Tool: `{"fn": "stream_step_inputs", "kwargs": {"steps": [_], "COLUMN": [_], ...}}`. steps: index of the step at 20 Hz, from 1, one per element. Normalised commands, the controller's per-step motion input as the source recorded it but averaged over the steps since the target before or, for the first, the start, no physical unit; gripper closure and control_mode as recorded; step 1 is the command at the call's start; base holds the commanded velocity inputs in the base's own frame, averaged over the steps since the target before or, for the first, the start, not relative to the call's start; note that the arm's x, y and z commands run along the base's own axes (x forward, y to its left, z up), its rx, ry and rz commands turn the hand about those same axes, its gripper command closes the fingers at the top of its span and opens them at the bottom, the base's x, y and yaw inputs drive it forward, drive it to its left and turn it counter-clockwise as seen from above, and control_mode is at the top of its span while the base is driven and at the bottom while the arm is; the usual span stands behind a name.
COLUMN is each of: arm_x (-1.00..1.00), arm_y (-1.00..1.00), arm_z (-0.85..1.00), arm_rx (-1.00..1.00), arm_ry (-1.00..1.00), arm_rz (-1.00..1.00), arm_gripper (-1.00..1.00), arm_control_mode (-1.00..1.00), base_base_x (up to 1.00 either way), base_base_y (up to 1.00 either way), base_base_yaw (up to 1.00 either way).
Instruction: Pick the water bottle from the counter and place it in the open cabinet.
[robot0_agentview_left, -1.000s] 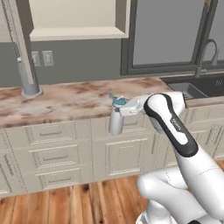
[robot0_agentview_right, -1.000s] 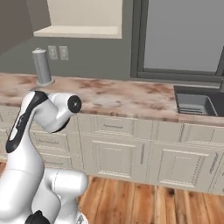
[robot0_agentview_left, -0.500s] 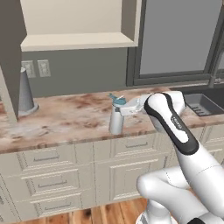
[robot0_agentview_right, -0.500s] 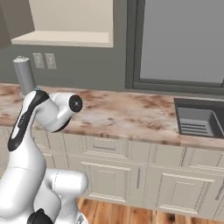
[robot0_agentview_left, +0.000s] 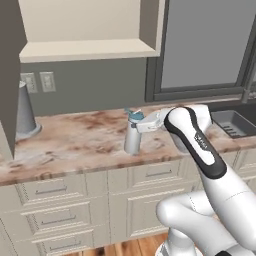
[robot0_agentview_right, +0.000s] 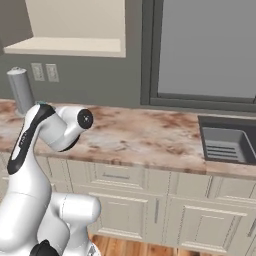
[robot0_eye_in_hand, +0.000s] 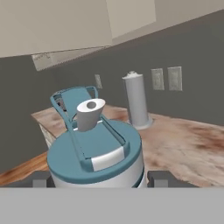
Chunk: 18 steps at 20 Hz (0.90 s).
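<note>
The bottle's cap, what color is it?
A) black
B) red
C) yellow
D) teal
D: in the hand view the bottle has a teal cap with a pale spout, held between the gripper fingertips; the left base view shows the same teal top on the bottle above the counter.

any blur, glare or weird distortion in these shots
Left base view: sharp, flat even light, the water bottle in the gripper drops no plain shadow on the counter. Right base view: equally crisp, no glare on the window. Hand view: the bottle's teal cap looms oversized from closeness, and the room is tilted.
</note>
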Motion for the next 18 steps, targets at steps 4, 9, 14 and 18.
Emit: {"fn": "stream_step_inputs", "kwargs": {"steps": [4, 9, 14, 18], "arm_x": [0.0, 0.0, 0.0, 0.0], "arm_y": [0.0, 0.0, 0.0, 0.0], "arm_z": [0.0, 0.0, 0.0, 0.0], "arm_rx": [0.0, 0.0, 0.0, 0.0], "arm_ry": [0.0, 0.0, 0.0, 0.0], "arm_rz": [0.0, 0.0, 0.0, 0.0], "arm_gripper": [1.0, 1.0, 1.0, 1.0], "arm_control_mode": [1.0, 1.0, 1.0, 1.0], "base_base_x": [0.28, 0.29, 0.47, 0.87], "base_base_y": [0.31, 0.56, 0.63, 0.25], "base_base_yaw": [-0.01, 0.0, -0.01, -0.02]}}
